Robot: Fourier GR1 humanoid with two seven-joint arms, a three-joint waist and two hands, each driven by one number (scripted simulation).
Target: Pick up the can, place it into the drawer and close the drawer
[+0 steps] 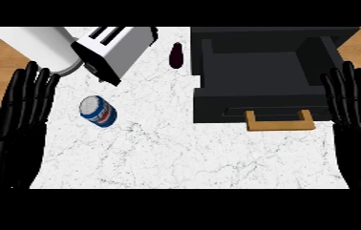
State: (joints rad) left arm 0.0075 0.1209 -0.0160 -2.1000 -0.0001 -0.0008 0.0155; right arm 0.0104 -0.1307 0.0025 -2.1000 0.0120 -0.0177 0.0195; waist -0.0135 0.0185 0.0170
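1. Left hand point(25, 109) and right hand point(344, 98) at the side edges; fingers straight, holding nothing.
2. Can point(97, 111) on the white surface point(183, 152), near left hand, standing upright.
3. Drawer point(264, 76) open, well apart; toaster point(112, 50) and dark bottle point(176, 55) are clear of the carry path.

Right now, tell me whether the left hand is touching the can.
Apart. The head view shows bare white counter between the left hand, open at the left edge, and the can.
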